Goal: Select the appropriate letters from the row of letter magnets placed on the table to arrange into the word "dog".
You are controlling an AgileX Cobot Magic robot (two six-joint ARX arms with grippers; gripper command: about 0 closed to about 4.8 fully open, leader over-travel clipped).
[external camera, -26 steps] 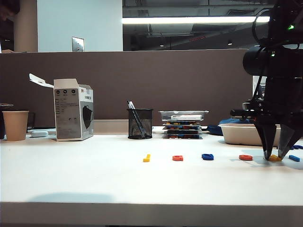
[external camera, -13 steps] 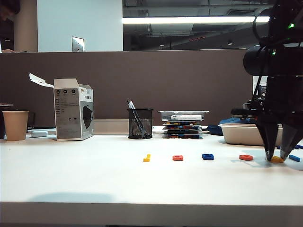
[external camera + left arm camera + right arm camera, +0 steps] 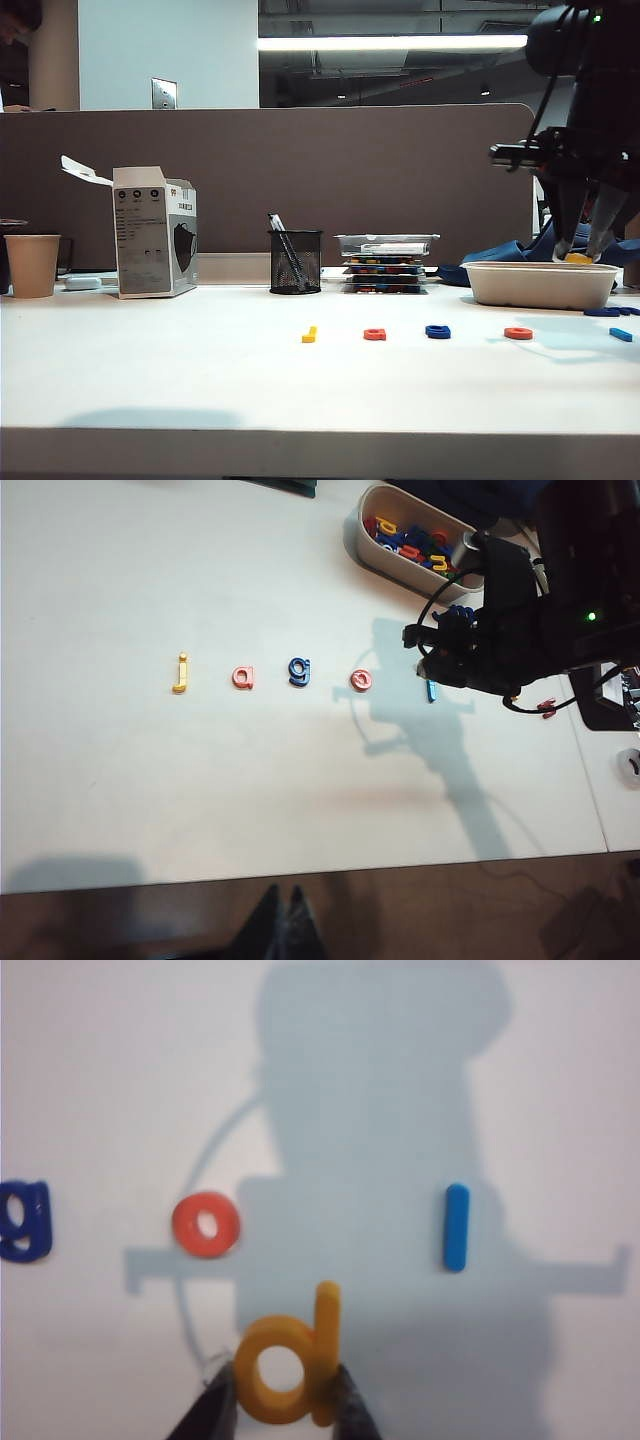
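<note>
The left hand is shut on nothing. On the table (image 3: 200, 380), "g" (image 3: 438, 331) and "o" (image 3: 518, 333) wait in the row. At two o'clock, the right hand (image 3: 579, 250) pinches the yellow "d" (image 3: 579, 258) aloft, probably for carrying clear of the others.

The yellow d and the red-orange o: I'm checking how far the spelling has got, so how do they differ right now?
The yellow d is pinched in the right end effector and lifted clear of the table; the red-orange o lies flat in the row, untouched. The d has a stem; the o is a plain ring. Both are small flat letters.
</note>
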